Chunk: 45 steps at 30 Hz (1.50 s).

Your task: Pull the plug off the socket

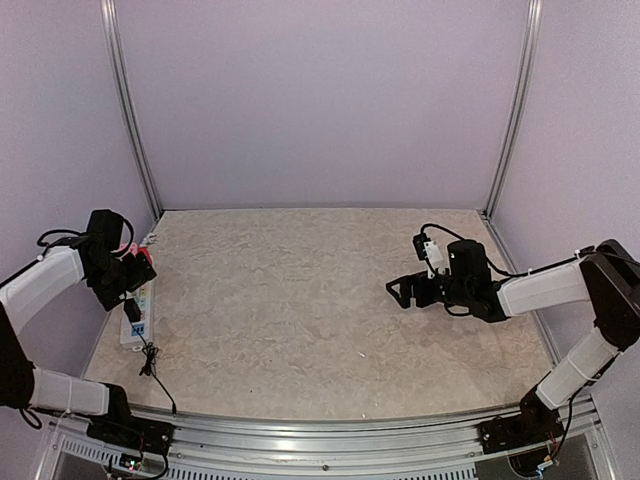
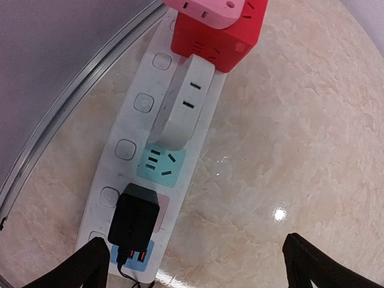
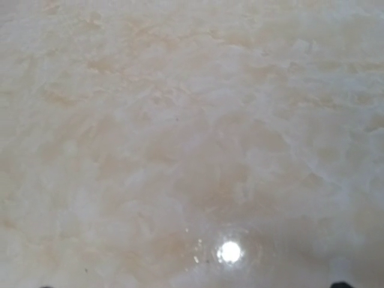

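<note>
At the table's left edge, our left gripper (image 2: pixel 193 255) hovers, fingers spread wide, above the long white power strip with pastel outlet faces (image 2: pixel 129 120). The small black boxy plug (image 2: pixel 135 222) sits toward its near end. On the right, our right gripper (image 1: pixel 403 293) hangs spread over the beige marble tabletop (image 1: pixel 290 300).

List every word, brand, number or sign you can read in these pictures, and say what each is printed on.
No text can be read in any view.
On the power strip, the switches carry faint marks, too blurred to read.
On the black plug, the white adapter and the red cube, no lettering shows.
On the table, there is only a marbled pattern and no writing.
</note>
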{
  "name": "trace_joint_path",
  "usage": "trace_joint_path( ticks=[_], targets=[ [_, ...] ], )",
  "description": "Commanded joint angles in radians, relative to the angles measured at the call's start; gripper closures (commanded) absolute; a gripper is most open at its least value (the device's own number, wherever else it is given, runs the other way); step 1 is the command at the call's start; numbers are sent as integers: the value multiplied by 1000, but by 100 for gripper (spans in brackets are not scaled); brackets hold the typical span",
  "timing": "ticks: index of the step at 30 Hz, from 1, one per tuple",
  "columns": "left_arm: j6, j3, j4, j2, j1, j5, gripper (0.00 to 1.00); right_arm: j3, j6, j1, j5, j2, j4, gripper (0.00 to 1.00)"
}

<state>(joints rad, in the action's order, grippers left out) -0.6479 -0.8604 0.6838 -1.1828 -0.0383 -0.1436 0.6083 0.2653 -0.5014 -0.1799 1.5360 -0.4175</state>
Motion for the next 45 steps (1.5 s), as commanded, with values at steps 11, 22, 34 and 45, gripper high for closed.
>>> trace_joint_path(
  ticks=[11,22,34,45],
  targets=[
    [-38,70,-21,-98,-99,-32,1,11,32,-10,-74,63,-97,0],
    [15,93,-130,-195,-109,34,1,3,43,-9,-90,66,-121,0],
    [3,93,-129,-225,-118,-4,1,8,54,-9,-107,55,-124,0],
    [13,101,-122,-188,-125,-28,1,11,64,-9,-118,56,-136,0]
  ],
)
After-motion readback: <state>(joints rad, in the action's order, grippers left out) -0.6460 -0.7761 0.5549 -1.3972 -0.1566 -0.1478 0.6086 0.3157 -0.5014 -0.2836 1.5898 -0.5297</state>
